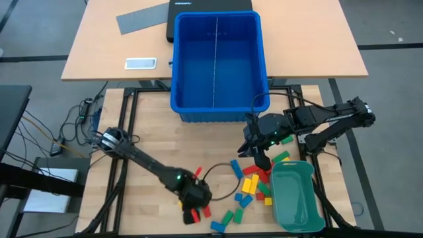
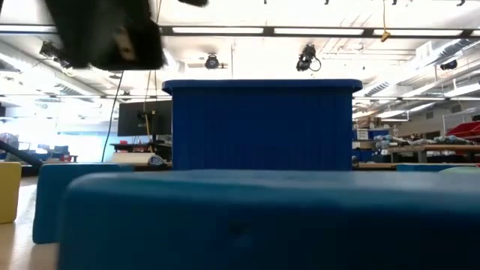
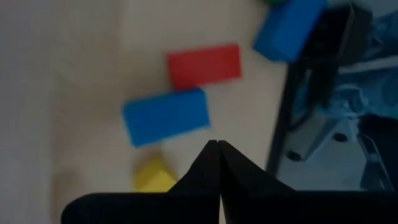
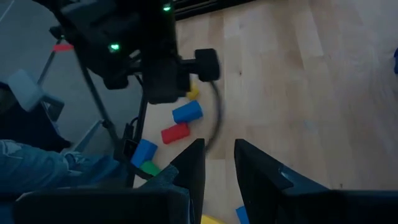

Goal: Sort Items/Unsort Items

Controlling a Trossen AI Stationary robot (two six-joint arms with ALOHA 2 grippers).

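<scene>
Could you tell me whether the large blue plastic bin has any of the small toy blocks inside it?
No: in the high view the large blue plastic bin shows only its bare floor, while the toy blocks lie on the wooden table.

Ceiling strip lights [image 2: 315,31], desk [image 1: 92,53], grey floor [image 1: 390,26], prob. workshop.

This is a robotics lab or workshop hall. The low view looks past a blue plastic bin [image 2: 261,124] into a large open room with long ceiling strip lights [image 2: 315,31], ceiling-mounted cameras [image 2: 212,61], a dark monitor [image 2: 144,118] and cluttered workbenches [image 2: 420,150] at 3 o'clock. From above, loose cables [image 1: 73,129] trail over grey carpet [image 1: 383,26] beside a slatted wooden table [image 1: 198,149].
</scene>
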